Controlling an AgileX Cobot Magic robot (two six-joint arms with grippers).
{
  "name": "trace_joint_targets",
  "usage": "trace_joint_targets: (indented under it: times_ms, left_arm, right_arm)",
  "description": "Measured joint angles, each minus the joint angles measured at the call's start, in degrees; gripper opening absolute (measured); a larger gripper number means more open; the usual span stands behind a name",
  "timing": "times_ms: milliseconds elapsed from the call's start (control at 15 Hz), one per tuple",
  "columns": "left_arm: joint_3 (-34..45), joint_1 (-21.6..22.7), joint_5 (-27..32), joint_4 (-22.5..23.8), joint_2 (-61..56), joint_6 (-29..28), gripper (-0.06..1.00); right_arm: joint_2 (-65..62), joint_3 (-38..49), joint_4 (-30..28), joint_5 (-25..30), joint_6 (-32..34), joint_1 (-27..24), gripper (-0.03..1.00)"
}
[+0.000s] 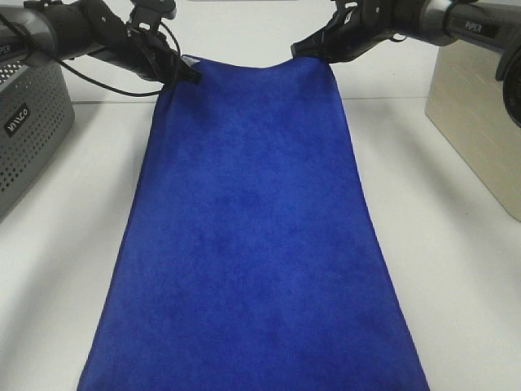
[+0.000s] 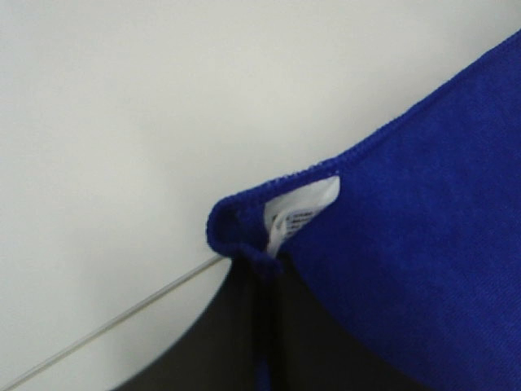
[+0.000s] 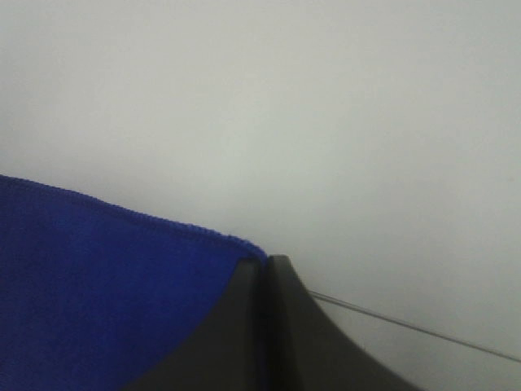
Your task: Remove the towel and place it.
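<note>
**Towel held by both far corners, stretched toward the camera**

The towel [image 1: 252, 236] fills the middle of the high view, its long axis running from the top centre of the frame down to the bottom edge, where it widens and runs out of sight. Its two far corners sit at the top of the frame, one at each pincer, so neither arm is nearer than the other.

The left gripper [image 1: 186, 75], at upper left, is closed tight on the corner bearing the white tag [image 2: 297, 213]; the wrist view shows the hem bunched between shut jaws. The right gripper [image 1: 313, 50], at upper right, is likewise clamped shut on the opposite corner. A grey basket [image 1: 28, 130] stands at the left edge and a beige box [image 1: 480, 122] at the right, both clear of the cloth.
</note>
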Motion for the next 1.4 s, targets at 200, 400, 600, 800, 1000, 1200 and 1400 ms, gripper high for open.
trace_joint_targets:
  times_ms: [200, 400, 600, 800, 1000, 1200, 1400]
  left_arm:
    - [-0.1, 0.0, -2.3, 0.0, 0.6, 1.7, 0.01]
    - [-0.1, 0.0, -3.1, 0.0, 2.4, 2.3, 0.01]
    - [-0.1, 0.0, -5.0, 0.2, 4.1, 2.4, 0.01]
    - [-0.1, 0.0, -7.0, 0.2, 4.7, 2.5, 0.01]
    - [-0.1, 0.0, -8.2, 0.4, 5.0, 2.9, 0.01]
    - [-0.1, 0.0, -8.4, 0.5, 5.9, 3.6, 0.01]
    - [-0.1, 0.0, -9.3, 0.6, 6.5, 3.7, 0.05]
  right_arm:
    - [2.2, -0.1, 0.0, -1.5, 0.0, 0.0, 0.02]
    - [3.5, -0.1, 0.1, -2.2, 0.0, 0.0, 0.02]
    - [4.6, -0.1, 0.1, -3.5, 0.0, 0.0, 0.02]
    - [4.9, -0.1, 0.1, -5.3, 0.0, 0.0, 0.02]
    - [6.2, -0.1, 0.1, -5.8, 0.0, 0.0, 0.02]
    - [6.6, -0.1, 0.1, -6.0, 0.0, 0.0, 0.02]
    - [6.6, -0.1, 0.1, -6.1, 0.0, 0.0, 0.03]
